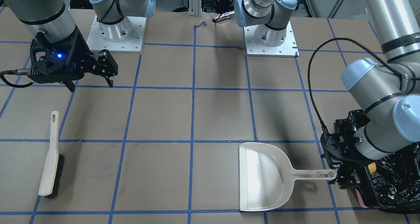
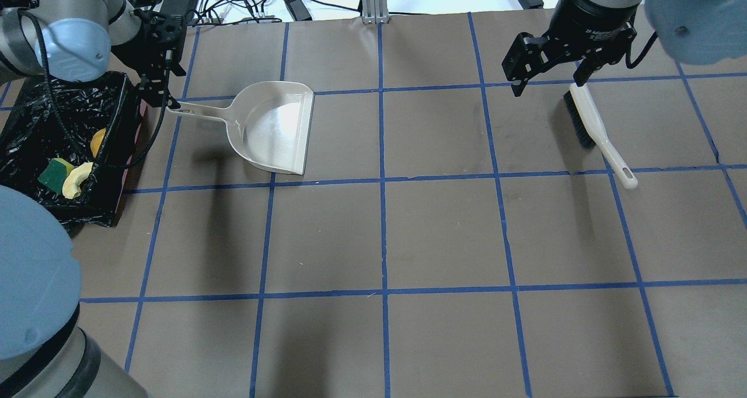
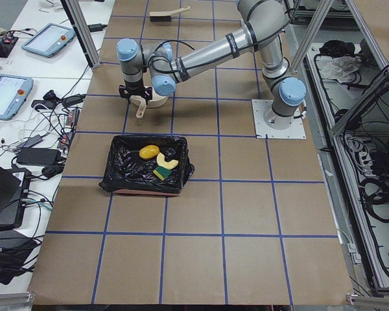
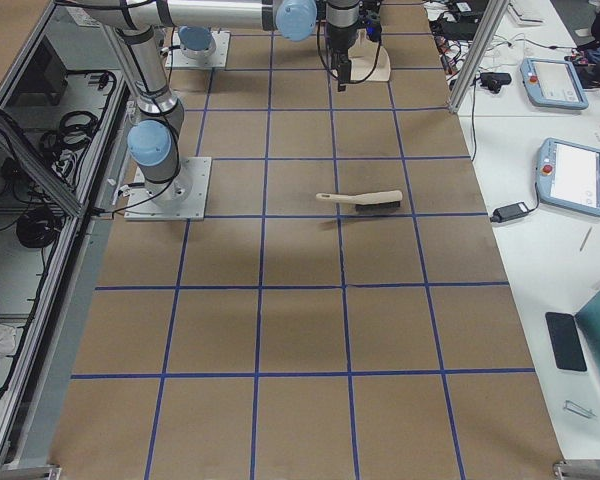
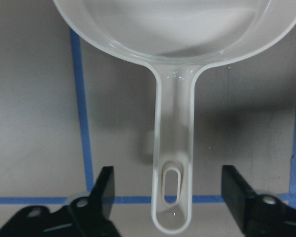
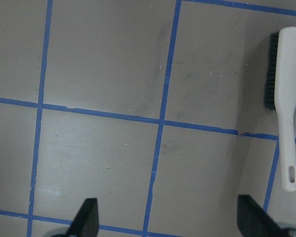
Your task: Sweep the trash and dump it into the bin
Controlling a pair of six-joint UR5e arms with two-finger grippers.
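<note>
The bin (image 2: pixel 26 118), lined with a black bag, stands at the table's left end. In it lie the tan crust (image 2: pixel 77 180), the yellow sponge wedge with its green side (image 2: pixel 55 174) and the golden-brown lump (image 2: pixel 98 143). The beige dustpan (image 2: pixel 271 126) lies empty on the table beside the bin. My left gripper (image 5: pixel 167 183) is open, above the dustpan handle's end (image 5: pixel 173 163), not touching it. My right gripper (image 2: pixel 548 78) is open and empty, above the table just beside the brush (image 2: pixel 595 132).
The brush (image 6: pixel 286 98) lies flat at the far right, bristles sideways. Both arm bases (image 1: pixel 115 30) stand on plates at the robot's edge of the table. Blue tape lines grid the brown table. A cable (image 2: pixel 140 147) loops over the bin's near wall.
</note>
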